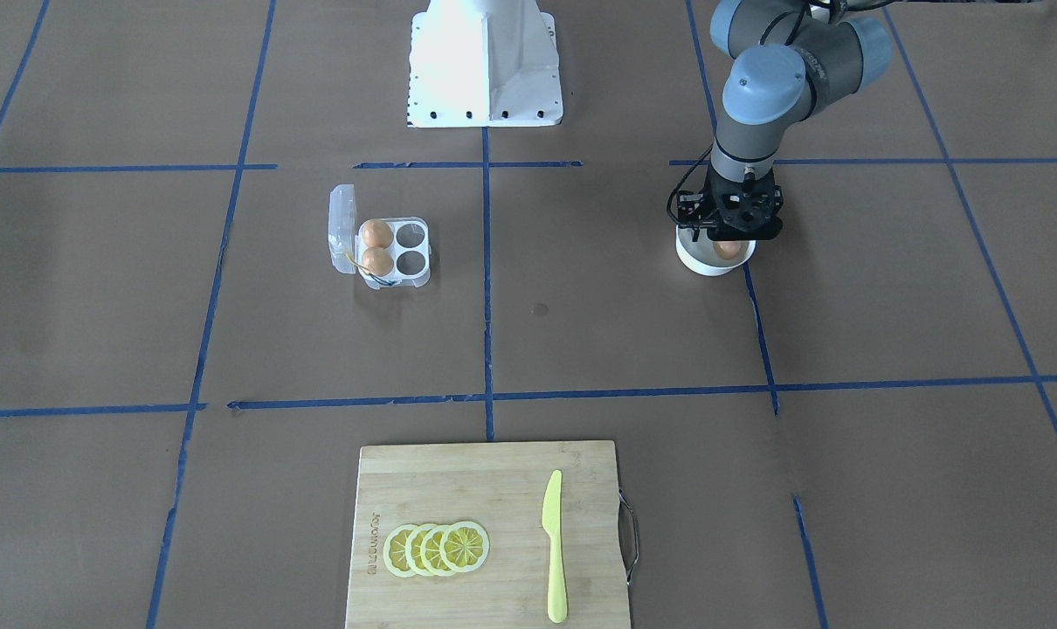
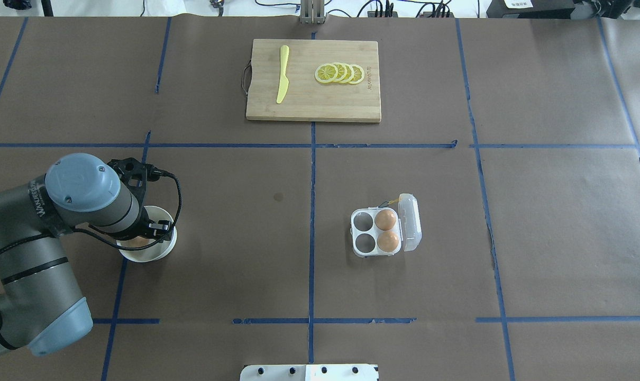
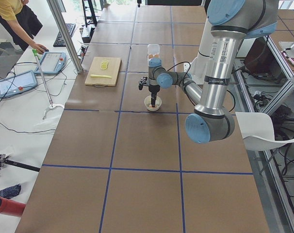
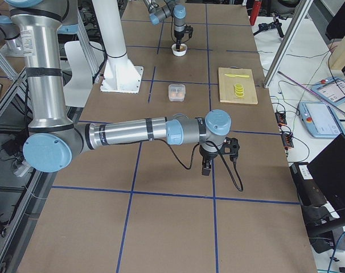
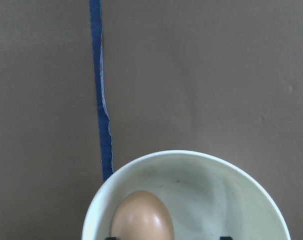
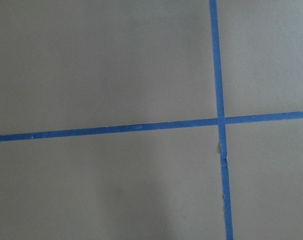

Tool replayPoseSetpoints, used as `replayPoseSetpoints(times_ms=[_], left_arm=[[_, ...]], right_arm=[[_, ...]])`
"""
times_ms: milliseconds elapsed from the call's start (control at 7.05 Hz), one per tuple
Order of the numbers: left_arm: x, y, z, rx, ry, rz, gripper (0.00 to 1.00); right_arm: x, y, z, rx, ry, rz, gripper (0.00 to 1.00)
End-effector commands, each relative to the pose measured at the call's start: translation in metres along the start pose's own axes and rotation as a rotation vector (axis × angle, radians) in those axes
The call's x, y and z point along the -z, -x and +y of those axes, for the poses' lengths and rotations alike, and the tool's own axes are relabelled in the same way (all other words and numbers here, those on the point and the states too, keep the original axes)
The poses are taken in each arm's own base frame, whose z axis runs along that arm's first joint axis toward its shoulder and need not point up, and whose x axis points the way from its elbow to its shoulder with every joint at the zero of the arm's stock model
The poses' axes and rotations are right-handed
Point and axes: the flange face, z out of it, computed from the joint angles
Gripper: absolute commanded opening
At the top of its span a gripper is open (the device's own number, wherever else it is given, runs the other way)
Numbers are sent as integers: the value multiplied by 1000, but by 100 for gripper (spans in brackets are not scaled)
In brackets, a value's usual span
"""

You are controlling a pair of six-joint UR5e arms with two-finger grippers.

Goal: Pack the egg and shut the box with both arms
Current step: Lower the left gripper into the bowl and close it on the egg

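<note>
Egg (image 5: 141, 217) in white bowl (image 5: 236, 197) (wrist view), half-hidden overhead

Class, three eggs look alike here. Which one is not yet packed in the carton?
The egg lying in the white bowl, beneath the left pincer. The other two eggs already sit in cells of the clear box.
</note>
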Motion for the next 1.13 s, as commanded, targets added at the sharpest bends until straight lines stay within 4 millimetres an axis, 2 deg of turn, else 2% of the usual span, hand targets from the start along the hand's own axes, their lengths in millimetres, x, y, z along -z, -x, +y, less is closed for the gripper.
replayPoseSetpoints(times_ms=[0,851,993], left_arm=[[-2,-1,-1,0,2,-3,74],[-8,-2,-4,3,6,-11,71],[-8,-2,-4,1,6,-11,57]], right_arm=[[0,0,0,0,0,0,100],[0,0,0,0,0,0,100],[0,0,0,0,0,0,100]])
